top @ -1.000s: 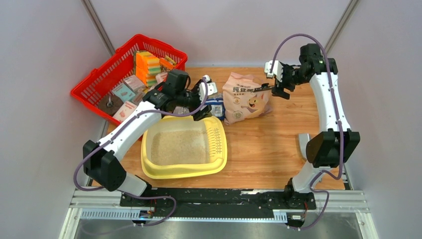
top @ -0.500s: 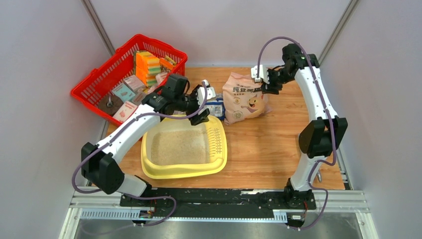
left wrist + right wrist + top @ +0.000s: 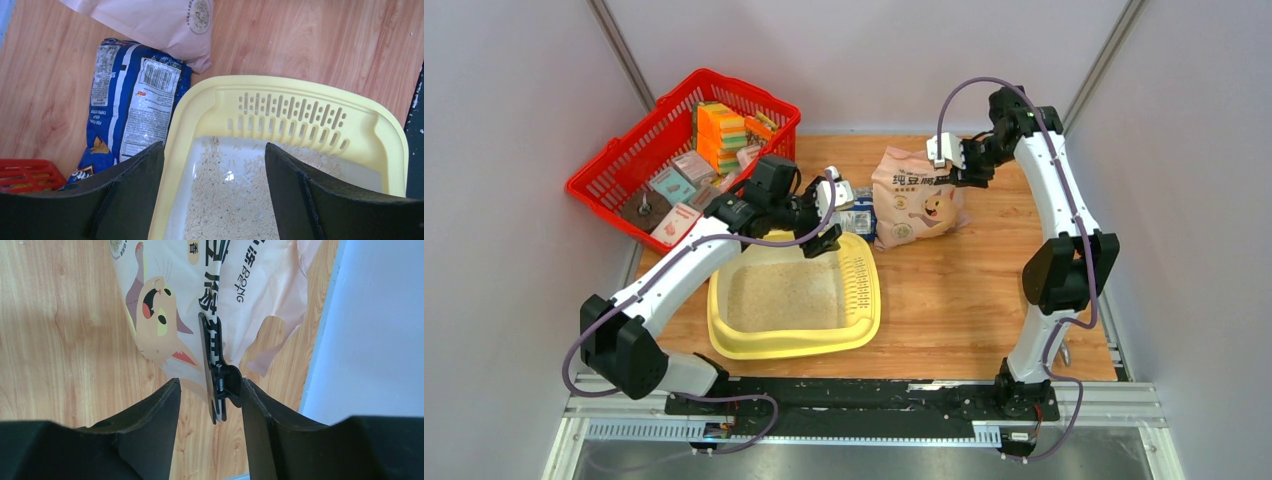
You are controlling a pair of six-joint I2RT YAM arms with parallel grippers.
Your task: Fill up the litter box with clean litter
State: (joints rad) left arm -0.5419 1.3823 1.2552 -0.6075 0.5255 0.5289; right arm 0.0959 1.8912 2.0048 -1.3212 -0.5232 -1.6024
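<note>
Seeming heavy and limp, the tan paper bag of clean litter [image 3: 916, 200], just behind the pale-yellow plastic litter box [image 3: 794, 348], is best taken at its top, where the right gripper [image 3: 210, 385] stands half-closed around a black clip [image 3: 227, 382], pinching or not I cannot tell; the left gripper [image 3: 214, 150] gapes.

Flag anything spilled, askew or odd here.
No spill on the table that I can see. The litter in the litter box is thin and patchy, with bare floor near the slotted strip. The blue-and-white bag lies flat beside the box's rim, one end under the tan bag, which carries a black clip.
</note>
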